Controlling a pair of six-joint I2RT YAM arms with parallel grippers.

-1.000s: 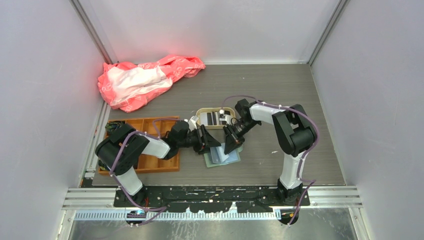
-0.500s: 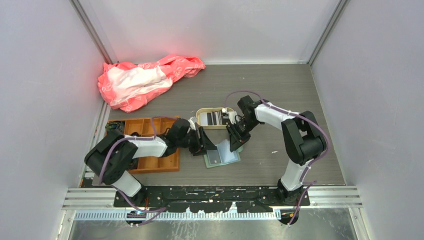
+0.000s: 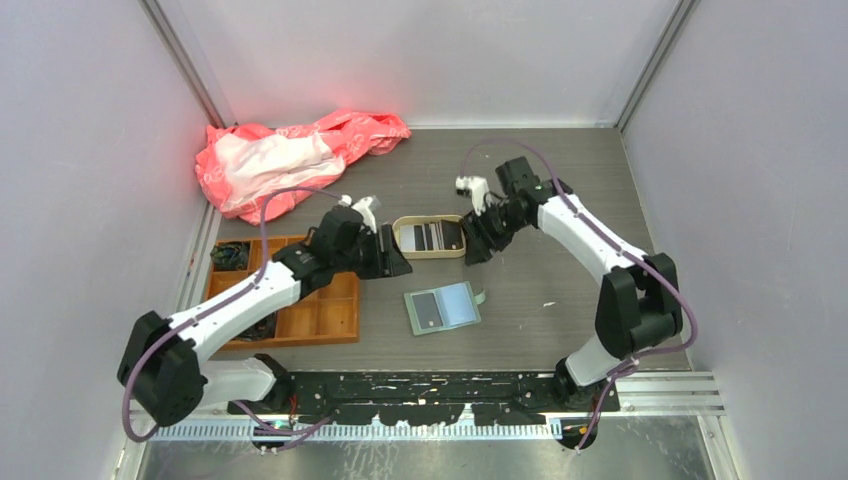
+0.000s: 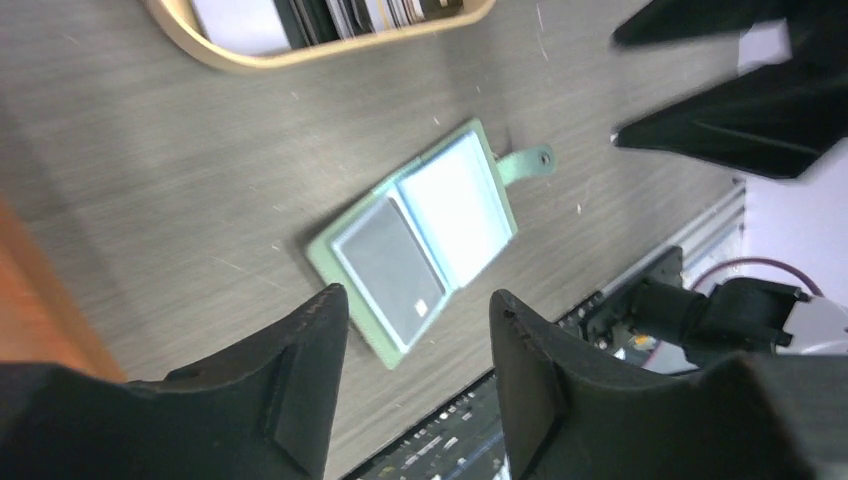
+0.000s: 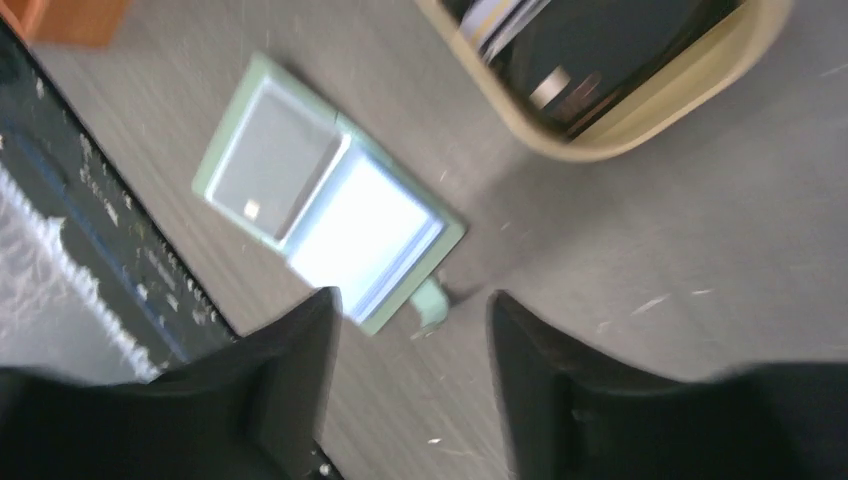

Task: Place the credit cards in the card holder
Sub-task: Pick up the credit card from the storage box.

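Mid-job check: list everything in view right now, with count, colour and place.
card holder: one, sage green, open flat on the table, on the near side of the beige tray
dark card: apparently one, in the holder's dark pocket
credit cards: several, black and white, count unclear, in the beige tray
beige tray: one, mid-table
orange compartment tray: one, left of the holder
bag: one, pink and white, crumpled, far left corner
left claw: black, open, empty
right claw: black, open, empty
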